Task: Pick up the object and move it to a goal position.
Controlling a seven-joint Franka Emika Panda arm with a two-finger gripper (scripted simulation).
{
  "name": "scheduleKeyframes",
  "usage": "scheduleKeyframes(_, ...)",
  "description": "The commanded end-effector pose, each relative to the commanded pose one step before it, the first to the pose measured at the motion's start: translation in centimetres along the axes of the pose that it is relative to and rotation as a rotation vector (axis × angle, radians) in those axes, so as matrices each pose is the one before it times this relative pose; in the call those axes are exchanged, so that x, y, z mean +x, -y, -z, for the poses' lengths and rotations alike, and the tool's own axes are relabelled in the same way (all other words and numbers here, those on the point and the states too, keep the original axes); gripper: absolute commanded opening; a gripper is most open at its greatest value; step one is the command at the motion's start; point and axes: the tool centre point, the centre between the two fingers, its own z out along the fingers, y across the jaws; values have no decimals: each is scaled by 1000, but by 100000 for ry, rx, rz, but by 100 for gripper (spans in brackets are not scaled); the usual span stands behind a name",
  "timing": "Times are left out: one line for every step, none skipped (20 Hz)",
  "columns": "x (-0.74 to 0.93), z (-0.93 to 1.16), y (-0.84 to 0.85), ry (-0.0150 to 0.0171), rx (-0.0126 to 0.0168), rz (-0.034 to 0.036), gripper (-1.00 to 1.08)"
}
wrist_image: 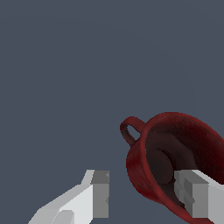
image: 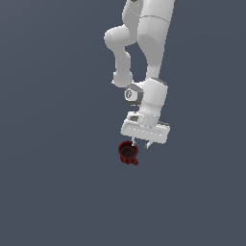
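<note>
The object, a small dark red mug (image: 128, 153) with a dark inside, sits just below my white gripper (image: 141, 144) in the exterior view, under the finger on that view's left. In the wrist view the mug (wrist_image: 142, 168) looks tilted, with its loop handle (wrist_image: 128, 130) pointing away from the fingers. My gripper (wrist_image: 142, 194) is open. One finger (wrist_image: 99, 194) stands outside the mug with a gap to its wall. The other finger (wrist_image: 199, 194) lies over the mug's opening, so the near wall sits between the two fingers.
The white arm (image: 151, 43) comes down from the top of the exterior view. Around the mug there is only a plain dark grey-blue ground (image: 48, 192), with no other objects or edges in view.
</note>
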Motion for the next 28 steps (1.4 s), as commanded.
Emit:
scheduleKeyframes(169,-82,-318,-185,-416,-441,28)
scheduleKeyframes(128,-63,-232,-146,-313,-323,28)
scheduleKeyframes(108,-53,-195,-128,-261,-274,28)
scheduleKeyframes(78,-39,-140,-95,-187,-199,28)
scheduleKeyframes(49,-24,-89,-61,-118,-126,28)
scheduleKeyframes(14,-10,-23,-16,-31,-34,28)
scheduleKeyframes(-69,36,112,89,157,165,28)
scheduleKeyframes(0,-23,0,0,0,0,28)
scheduleKeyframes(-1,-69,0,0,0,0,28)
scheduleKeyframes(-2,-115,-1,0,0,0,28)
scheduleKeyframes(-3,-162,-1,0,0,0,28)
scheduleKeyframes(-4,-208,-2,0,0,0,28)
scheduleKeyframes(4,-251,-33,-11,-24,-41,28)
scheduleKeyframes(-9,-300,-4,0,0,0,28)
scheduleKeyframes(-11,-346,-6,0,0,0,28)
scheduleKeyframes(-3,-360,-37,-5,-16,-46,28)
scheduleKeyframes(-11,-316,-5,0,0,0,28)
scheduleKeyframes(-8,-270,-3,0,0,0,28)
scheduleKeyframes(6,-223,-32,-8,-20,-44,28)
scheduleKeyframes(2,-178,2,0,0,0,28)
scheduleKeyframes(7,-132,5,0,0,0,28)
scheduleKeyframes(23,-80,-14,-22,-38,-21,28)
scheduleKeyframes(20,-39,12,0,0,0,28)
scheduleKeyframes(39,16,-11,-33,-57,-20,28)
scheduleKeyframes(14,17,8,0,0,0,28)
scheduleKeyframes(0,0,0,0,0,0,-100)
scheduleKeyframes(0,0,0,0,0,0,-100)
scheduleKeyframes(0,0,0,0,0,0,-100)
